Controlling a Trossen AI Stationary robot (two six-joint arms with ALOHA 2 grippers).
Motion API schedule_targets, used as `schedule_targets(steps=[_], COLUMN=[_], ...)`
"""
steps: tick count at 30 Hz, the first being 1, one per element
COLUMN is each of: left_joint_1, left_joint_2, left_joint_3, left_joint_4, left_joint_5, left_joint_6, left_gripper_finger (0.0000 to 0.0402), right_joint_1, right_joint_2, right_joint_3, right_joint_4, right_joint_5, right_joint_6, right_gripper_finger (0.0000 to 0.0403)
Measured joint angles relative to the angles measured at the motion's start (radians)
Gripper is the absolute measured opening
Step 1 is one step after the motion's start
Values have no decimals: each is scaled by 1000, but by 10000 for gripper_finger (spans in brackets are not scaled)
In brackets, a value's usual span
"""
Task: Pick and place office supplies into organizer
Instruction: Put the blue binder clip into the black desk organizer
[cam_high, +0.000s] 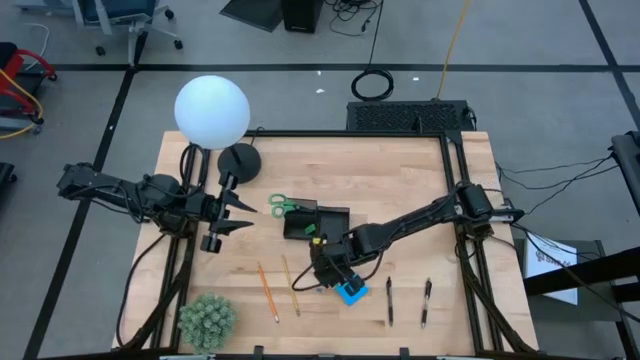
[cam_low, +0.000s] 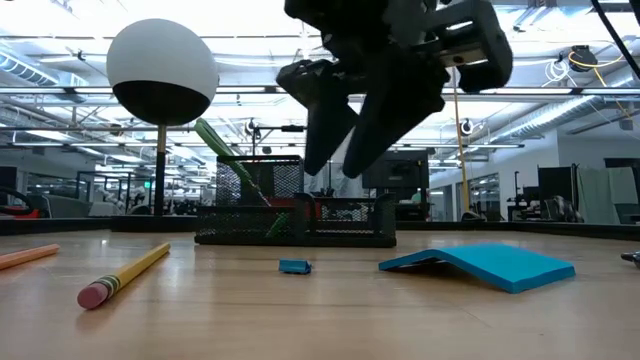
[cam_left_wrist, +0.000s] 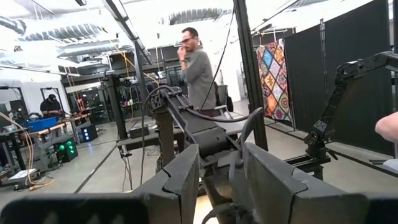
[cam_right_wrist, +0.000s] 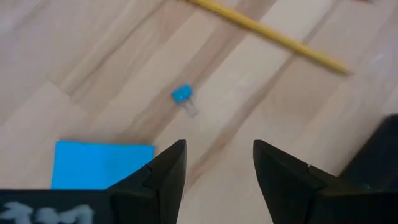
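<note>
Right gripper (cam_right_wrist: 216, 163) above the wooden counter (cam_right_wrist: 93, 56)

Its two dark fingers (cam_right_wrist: 166, 171) stand apart at the bottom of the frame, nothing between them. A tiny blue clip (cam_right_wrist: 182, 94) lies just above centre-left, a blue pad (cam_right_wrist: 99, 163) at lower left, a yellow pencil (cam_right_wrist: 273, 36) runs diagonally across the upper right, and a dark edge shows at right.

Overhead looks down; low view level; both share organizer (cam_high: 315, 222).
</note>
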Motion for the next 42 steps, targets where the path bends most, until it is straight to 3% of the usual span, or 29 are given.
schedule_targets(steps=[18,29,42], left_joint_1=[0,-1,-6], left_joint_2=[0,0,0], left_joint_3=[0,0,0], left_joint_4=[7,7,0], left_joint_5=[0,0,0], left_joint_6=[0,-2,7], left_gripper_finger=[131,131,131], right_joint_1=[18,38,66], right_joint_2=[7,254,269], right_joint_3=[11,343,359], right_joint_4=[19,-278,-251], right_joint_5=[2,1,-4], right_joint_6=[14,-74,-145], right_gripper_finger=[180,180,180])
